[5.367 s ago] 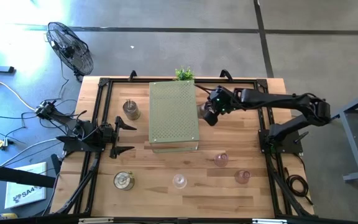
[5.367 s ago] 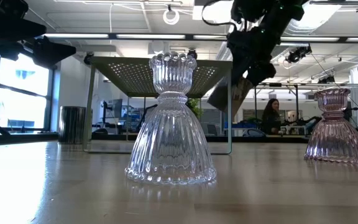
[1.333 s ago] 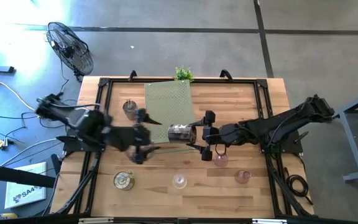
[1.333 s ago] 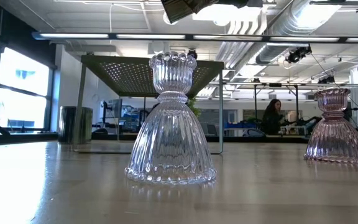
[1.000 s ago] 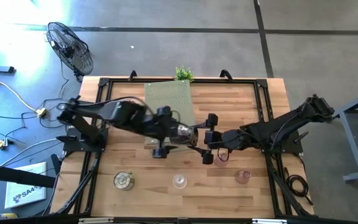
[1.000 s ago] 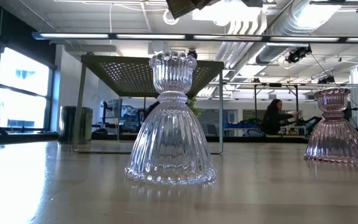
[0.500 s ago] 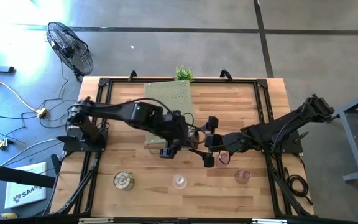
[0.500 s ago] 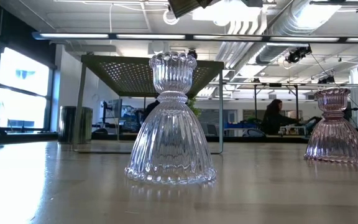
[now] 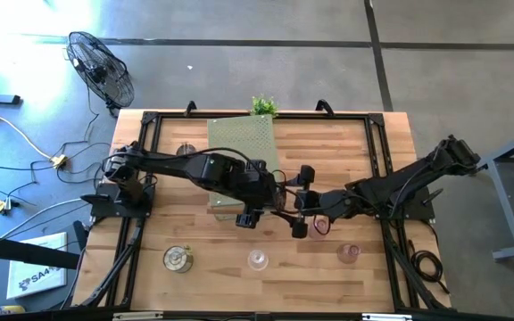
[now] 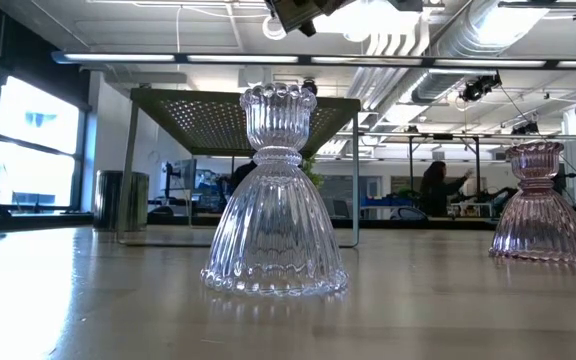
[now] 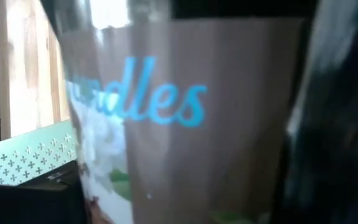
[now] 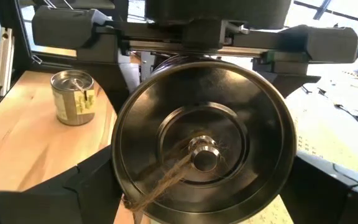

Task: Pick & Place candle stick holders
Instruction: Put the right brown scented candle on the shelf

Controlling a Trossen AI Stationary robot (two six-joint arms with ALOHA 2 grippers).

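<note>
Presently we list the lifted metal holder (image 12: pixel 201 146), a dull round cup with a brown label in blue lettering, carried on its side in the air over the middle of the table (image 9: pixel 346 143), just off the near right corner of the pale green perforated board (image 9: pixel 242 147). We record the right gripper (image 9: pixel 289 203) as clamped on this holder, one dark finger (image 12: pixel 92 186) on either flank and the cup's lidded top turned toward that arm's wrist. We place the left gripper (image 9: pixel 261 199) directly opposite, drawn close up to the labelled side of the same holder; whether it has taken hold we cannot tell. We count a second metal holder (image 9: pixel 178 259) standing upright near the front left of the table, well apart from both arms. We note a third metal holder (image 9: pixel 184 150) toward the back left, partly hidden under the left arm. We list the clear glass holder (image 10: pixel 275 195) upright at the front centre, and a pink glass holder (image 9: pixel 348 253) upright to its right. We find the other pink glass holder (image 9: pixel 319 226) just beside the right gripper, partly covered by it. We add a small green plant (image 9: pixel 263 106) at the table's back edge, a fan (image 9: pixel 101 67) on the floor beyond the left corner, and a person (image 10: pixel 436 190) far off in the room behind.
</note>
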